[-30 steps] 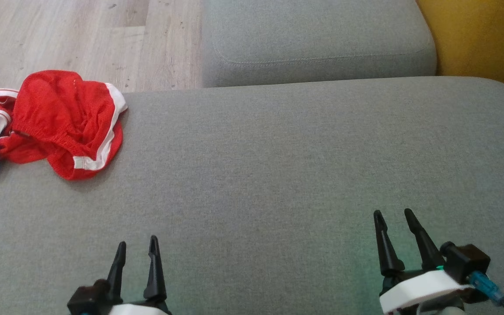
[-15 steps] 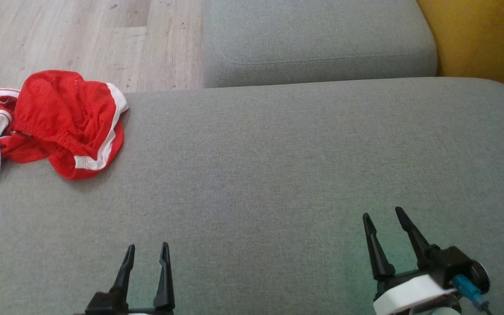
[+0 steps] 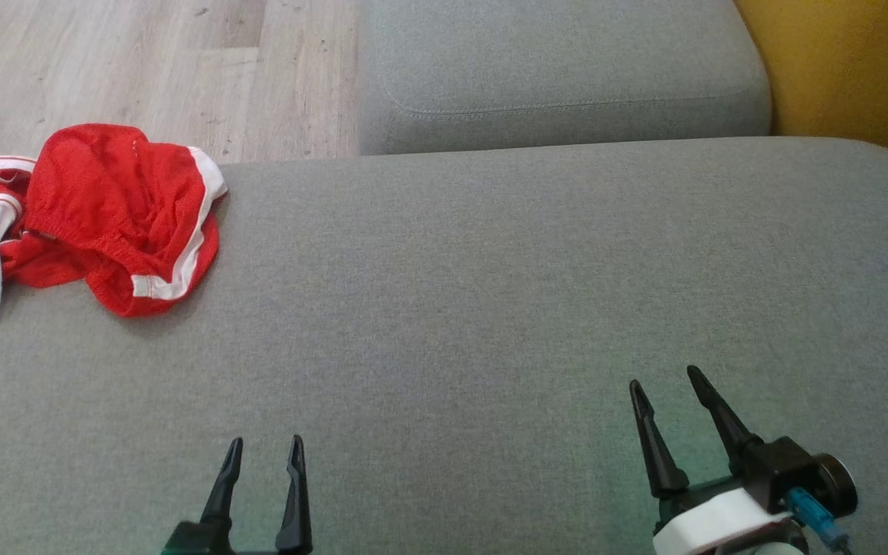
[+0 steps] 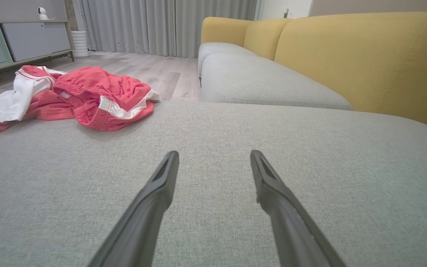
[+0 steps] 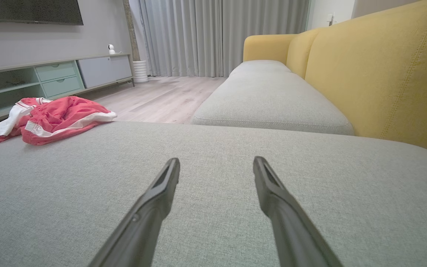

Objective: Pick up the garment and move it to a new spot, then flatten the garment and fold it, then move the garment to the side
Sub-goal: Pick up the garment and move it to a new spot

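Garment (image 3: pixel 105 216), red mesh w/ white stripes and a white panel, is lying crumpled at far-left part of grey seat cushion (image 3: pixel 490 308), partly running off head view's left side. One striped hem is reaching cushion's far edge, next to wood floor (image 3: pixel 105 62).

L gripper (image 3: pixel 267 441) is sitting low over cushion at bottom of head view, fingers pointing away from robot, jaws standing apart w/ nothing btwn them; can't tell if it is touching the fabric. R gripper (image 3: pixel 663 376) is sitting further right, fingers angling slightly left, jaws likewise spread and empty. Both are well apart from garment, w/ bare grey fabric lying btwn them and it.

In L wrist view garment is showing ahead and to the left of the fingers, white part at its left end. In R wrist view it is showing further off to the left, near cushion's far corner.

Second grey cushion (image 3: pixel 552 69) is sitting beyond the first, against yellow backrest (image 3: pixel 852 62). Bkgd of R wrist view is showing grey curtains (image 5: pixel 198 37) and low cabinet (image 5: pixel 50 78) w/ pale green drawers.
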`<state>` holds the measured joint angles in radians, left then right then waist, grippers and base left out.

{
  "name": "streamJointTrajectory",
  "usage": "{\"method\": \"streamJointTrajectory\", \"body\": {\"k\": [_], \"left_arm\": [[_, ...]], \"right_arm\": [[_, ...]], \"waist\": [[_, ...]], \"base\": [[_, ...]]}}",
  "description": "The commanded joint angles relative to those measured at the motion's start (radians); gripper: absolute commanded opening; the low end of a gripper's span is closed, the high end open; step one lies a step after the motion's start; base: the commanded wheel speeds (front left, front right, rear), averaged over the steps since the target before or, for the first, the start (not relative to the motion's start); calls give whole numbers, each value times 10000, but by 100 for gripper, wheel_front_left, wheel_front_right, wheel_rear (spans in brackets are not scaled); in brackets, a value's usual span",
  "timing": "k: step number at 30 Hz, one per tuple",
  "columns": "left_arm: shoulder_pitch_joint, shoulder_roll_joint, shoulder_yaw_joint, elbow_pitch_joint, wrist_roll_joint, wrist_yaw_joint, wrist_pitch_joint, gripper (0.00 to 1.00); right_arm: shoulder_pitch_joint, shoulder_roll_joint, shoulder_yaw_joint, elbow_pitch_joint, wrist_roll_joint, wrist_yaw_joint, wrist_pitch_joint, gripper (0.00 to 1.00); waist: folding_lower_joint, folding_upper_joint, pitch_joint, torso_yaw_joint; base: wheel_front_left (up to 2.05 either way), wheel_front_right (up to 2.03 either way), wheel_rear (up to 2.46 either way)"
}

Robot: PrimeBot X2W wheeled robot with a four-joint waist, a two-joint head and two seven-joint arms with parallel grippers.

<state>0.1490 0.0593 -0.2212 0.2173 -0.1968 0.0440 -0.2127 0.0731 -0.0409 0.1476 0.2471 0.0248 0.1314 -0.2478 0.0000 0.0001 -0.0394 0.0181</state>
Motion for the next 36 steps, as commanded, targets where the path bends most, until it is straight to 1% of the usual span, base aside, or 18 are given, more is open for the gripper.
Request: {"method": "streamJointTrajectory", "body": {"k": [1, 13, 16, 19, 20, 31, 36], "left_arm": [[-305, 88, 292, -373, -44, 57, -78, 100], [-332, 129, 216, -392, -140, 142, -14, 100], [-355, 163, 189, -433, -132, 162, -4, 100], [-332, 234, 194, -522, -129, 191, 16, 100], [-332, 234, 194, -522, -129, 191, 16, 100], [-138, 636, 309, -1008, -107, 329, 226, 100], [36, 775, 355, -1208, -138, 384, 308, 100]], "right_arm": [[-311, -93, 229, -255, -58, -7, -137, 100], [-305, -93, 188, -248, -54, -7, -138, 100], [-231, -93, 63, -334, -59, -7, -138, 100], [-134, -93, -28, -467, -70, -7, -138, 100], [-134, -93, -28, -467, -70, -7, -138, 100], [40, -93, 151, -604, 91, -7, -139, 100], [36, -93, 307, -568, 187, -7, -139, 100]], "waist": [[0, -1, 2, -4], [0, -1, 15, 80], [0, -1, -1, 333], [0, -1, -37, 818], [0, -1, -37, 818], [0, -1, -167, 3450], [0, -1, -237, 4342]], "base": [[0, 0, 0], [0, 0, 0], [0, 0, 0], [0, 0, 0], [0, 0, 0], [0, 0, 0], [0, 0, 0]]}}
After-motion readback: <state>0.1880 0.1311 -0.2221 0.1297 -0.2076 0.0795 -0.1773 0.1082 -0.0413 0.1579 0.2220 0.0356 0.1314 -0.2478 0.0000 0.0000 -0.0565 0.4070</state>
